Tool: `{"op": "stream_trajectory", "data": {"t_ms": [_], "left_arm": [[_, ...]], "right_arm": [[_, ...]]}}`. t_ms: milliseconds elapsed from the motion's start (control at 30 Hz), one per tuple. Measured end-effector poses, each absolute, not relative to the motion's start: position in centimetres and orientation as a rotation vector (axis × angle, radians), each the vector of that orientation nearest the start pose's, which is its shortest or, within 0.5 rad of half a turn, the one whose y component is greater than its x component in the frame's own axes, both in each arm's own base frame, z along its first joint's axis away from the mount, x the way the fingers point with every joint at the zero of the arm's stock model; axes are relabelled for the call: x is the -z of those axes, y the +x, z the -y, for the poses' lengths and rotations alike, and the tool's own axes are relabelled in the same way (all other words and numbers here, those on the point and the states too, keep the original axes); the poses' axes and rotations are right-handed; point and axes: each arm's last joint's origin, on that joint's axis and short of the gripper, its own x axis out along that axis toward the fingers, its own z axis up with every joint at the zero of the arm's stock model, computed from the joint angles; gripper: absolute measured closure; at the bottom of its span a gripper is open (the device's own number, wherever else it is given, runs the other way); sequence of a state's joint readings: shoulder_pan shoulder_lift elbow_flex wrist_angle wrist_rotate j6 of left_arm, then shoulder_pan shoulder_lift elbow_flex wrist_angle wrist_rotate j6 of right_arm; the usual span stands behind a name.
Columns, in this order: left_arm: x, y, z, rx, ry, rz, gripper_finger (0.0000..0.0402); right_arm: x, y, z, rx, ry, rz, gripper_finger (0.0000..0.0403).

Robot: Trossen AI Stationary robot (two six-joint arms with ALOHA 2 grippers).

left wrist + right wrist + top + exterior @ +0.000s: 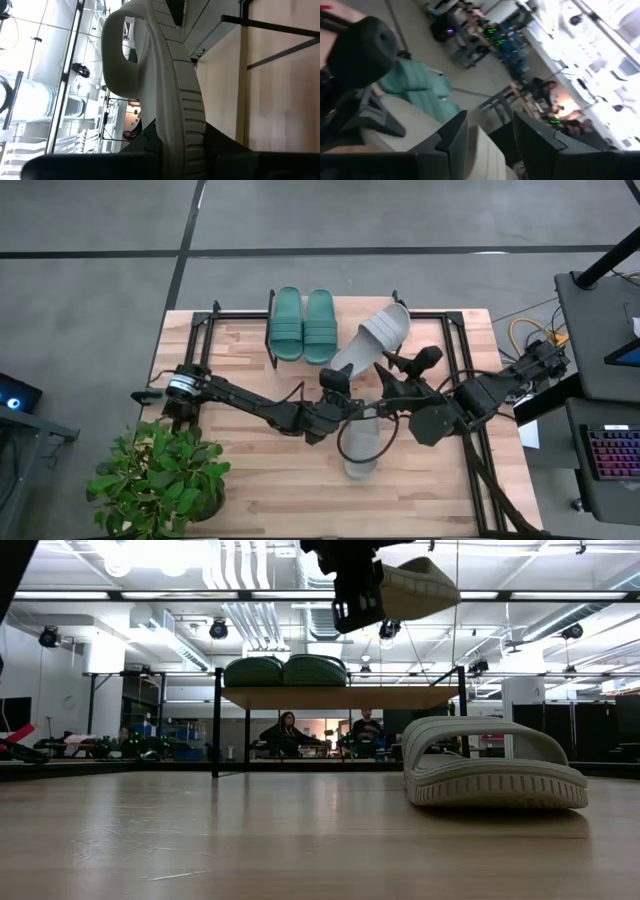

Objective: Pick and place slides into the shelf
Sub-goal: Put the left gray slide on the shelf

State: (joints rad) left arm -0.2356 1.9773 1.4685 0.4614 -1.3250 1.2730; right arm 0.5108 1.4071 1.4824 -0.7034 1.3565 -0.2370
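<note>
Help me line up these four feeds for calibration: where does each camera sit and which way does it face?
High: overhead, straight down on both arms, the shelf and teal slides.
Low: at tabletop level, looking across at the grey slide on the table; the left hand carries the lifted grey slide.
Left wrist: along that slide's sole.
Right wrist: past the right hand toward the teal slides, shared with high.

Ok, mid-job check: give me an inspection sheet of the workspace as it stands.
Surface: wooden table, light planks.
Job's things: two teal slides side by side on the shelf; raised grey slide in the air; other grey slide flat on the table.
Clutter: potted plant at a table corner.
Hands: left hand shut on the raised grey slide; right hand open, close by it.
Cables: bundle off the table's right side.
Surroundings: lit keyboard; people seated beyond the table.
</note>
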Motion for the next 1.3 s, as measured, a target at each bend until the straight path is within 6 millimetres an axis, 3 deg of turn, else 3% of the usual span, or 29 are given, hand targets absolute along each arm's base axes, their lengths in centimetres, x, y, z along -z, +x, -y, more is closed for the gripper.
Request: {"op": "stream_trajectory", "data": {"t_ms": [200, 433, 700, 900, 1300], "left_arm": [[-27.4, 43.7, 7.5, -0.912, 1.188, -0.737, 0.0365], [-27.7, 43.8, 7.3, -0.897, 1.215, -0.743, 0.0365], [-27.9, 44.2, 6.0, -0.887, 1.256, -0.769, 0.0365], [-28.0, 44.3, 5.3, -0.884, 1.290, -0.800, 0.0365], [-27.9, 44.4, 4.9, -0.866, 1.320, -0.810, 0.0366]], "right_arm": [[-39.3, 24.8, -8.8, 0.678, -0.609, -0.621, 0.0235], [-38.7, 24.5, -6.8, 0.722, -0.476, -0.701, 0.0227], [-37.8, 25.9, -6.2, 0.736, -0.556, -0.766, 0.0227], [-37.0, 27.2, -4.6, 0.853, -0.659, -0.809, 0.0227], [-36.5, 28.1, -1.4, 0.895, -0.648, -0.913, 0.0227]]}}
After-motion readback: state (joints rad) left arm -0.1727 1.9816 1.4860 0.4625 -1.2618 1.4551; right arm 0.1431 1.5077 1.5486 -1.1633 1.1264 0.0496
